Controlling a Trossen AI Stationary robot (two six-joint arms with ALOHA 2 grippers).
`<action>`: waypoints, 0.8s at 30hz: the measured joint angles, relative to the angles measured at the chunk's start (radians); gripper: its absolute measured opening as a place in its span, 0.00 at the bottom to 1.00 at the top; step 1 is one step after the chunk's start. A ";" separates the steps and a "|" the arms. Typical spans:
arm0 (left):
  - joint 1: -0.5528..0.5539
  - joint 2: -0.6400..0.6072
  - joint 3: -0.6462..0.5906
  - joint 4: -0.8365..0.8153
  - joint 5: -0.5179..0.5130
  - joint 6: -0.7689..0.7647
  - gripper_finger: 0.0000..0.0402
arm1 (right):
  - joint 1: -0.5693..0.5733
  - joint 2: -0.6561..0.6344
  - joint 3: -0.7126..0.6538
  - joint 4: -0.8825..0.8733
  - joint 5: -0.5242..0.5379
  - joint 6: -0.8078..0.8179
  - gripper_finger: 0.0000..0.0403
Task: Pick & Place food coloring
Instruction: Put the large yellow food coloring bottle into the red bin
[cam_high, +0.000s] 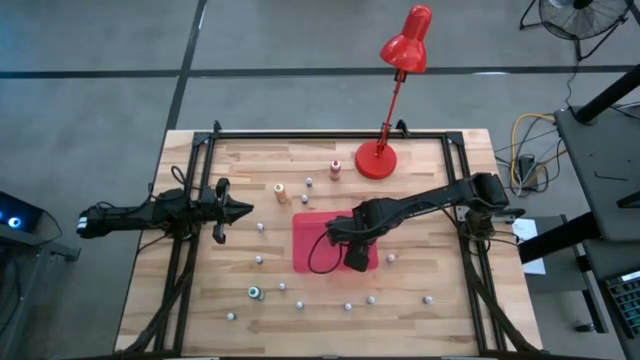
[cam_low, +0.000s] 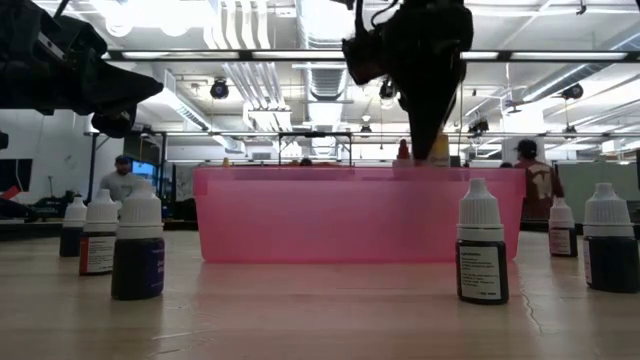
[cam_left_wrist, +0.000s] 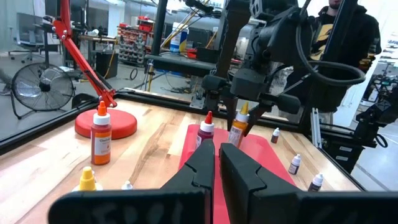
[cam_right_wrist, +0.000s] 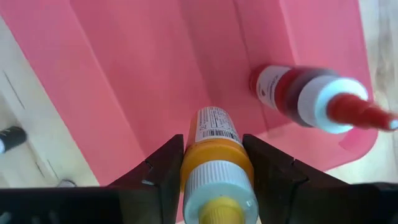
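Tray (cam_high: 310, 240), red, lies mid-surface under the right end effector (cam_right_wrist: 214, 180), clamped on 1 yellow bottle (cam_right_wrist: 216, 149) (red-capped bottle (cam_right_wrist: 298, 93) beside it); left end effector (cam_high: 240, 209) waits closed; lamp (cam_high: 378, 158) stands far.

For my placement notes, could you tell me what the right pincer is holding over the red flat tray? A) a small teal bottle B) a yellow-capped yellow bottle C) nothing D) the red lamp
B: the right pincer is closed around a yellow-capped yellow bottle above the red flat plastic tray.
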 joint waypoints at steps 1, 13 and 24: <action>0.000 0.000 0.000 0.000 0.000 0.000 0.00 | -0.001 -0.001 -0.007 0.003 0.000 0.001 0.36; 0.000 0.000 0.000 0.000 0.000 0.000 0.00 | -0.014 -0.001 -0.049 0.031 -0.012 0.009 0.36; 0.000 0.000 0.000 0.000 0.000 0.000 0.00 | -0.021 -0.001 -0.070 0.087 -0.026 0.106 0.36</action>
